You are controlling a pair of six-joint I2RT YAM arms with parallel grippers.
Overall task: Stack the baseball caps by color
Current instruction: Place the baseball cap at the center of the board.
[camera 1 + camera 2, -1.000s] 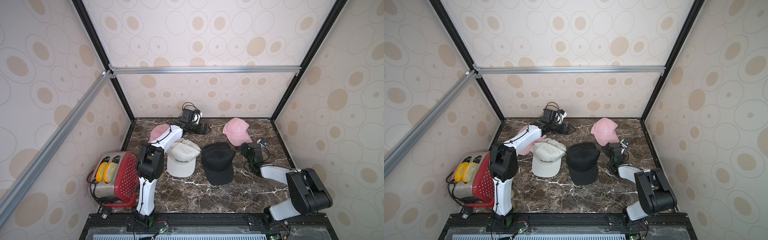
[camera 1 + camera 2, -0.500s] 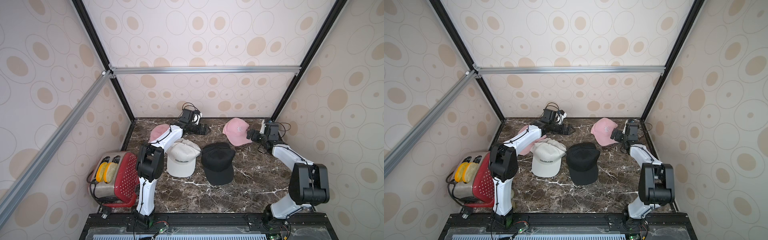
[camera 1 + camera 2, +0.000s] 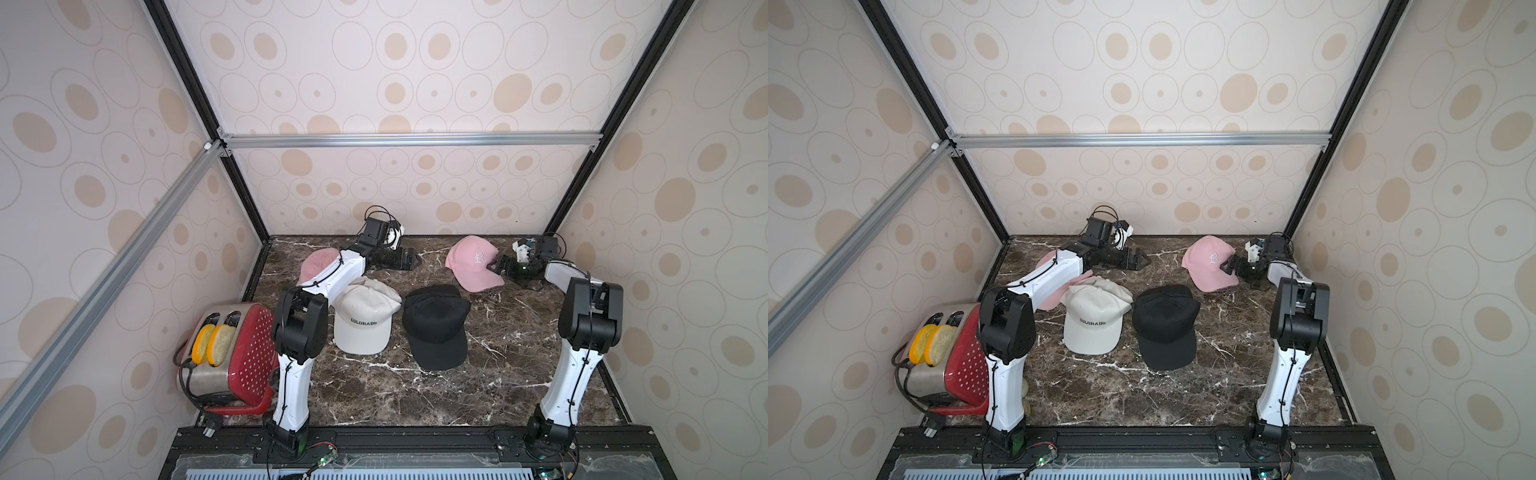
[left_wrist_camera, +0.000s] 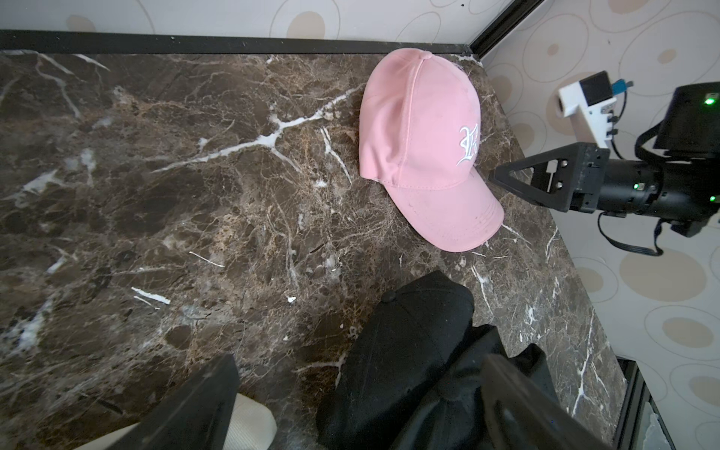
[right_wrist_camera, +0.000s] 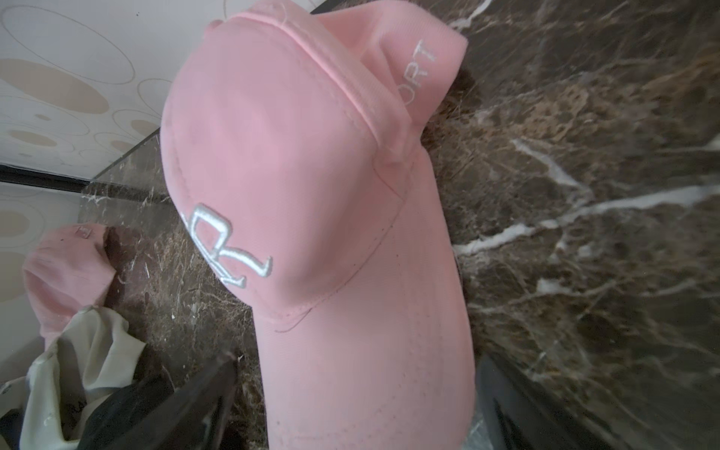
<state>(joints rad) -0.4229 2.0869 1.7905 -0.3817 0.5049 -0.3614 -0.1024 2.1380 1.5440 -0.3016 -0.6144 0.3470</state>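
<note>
Pink fabric baseball cap with white embroidered logo (image 3: pixel 473 264) lies far right on the brown marble table (image 3: pixel 374 399), crown far, brim pointing near and slightly right. The right gripper (image 3: pixel 496 266) is just beside it on the right, pointing left at the crown-brim seam, jaws spread wide, nothing held. It is clearly the nearer arm. The left gripper (image 3: pixel 409 264) sits far centre over bare marble, also spread and empty, aimed right.

The second pink cap (image 3: pixel 318 264) is far left, partly under the left arm. The white "COLORADO" cap (image 3: pixel 365 320) and black cap (image 3: pixel 436 324) are side by side centre.

The right wrist view shows the brim reaching between the jaws, which the top views cannot resolve. The left wrist view shows a jaw tip just beside the cap; contact cannot be told.

Likely next move: close on the brim and carry the cap left.
</note>
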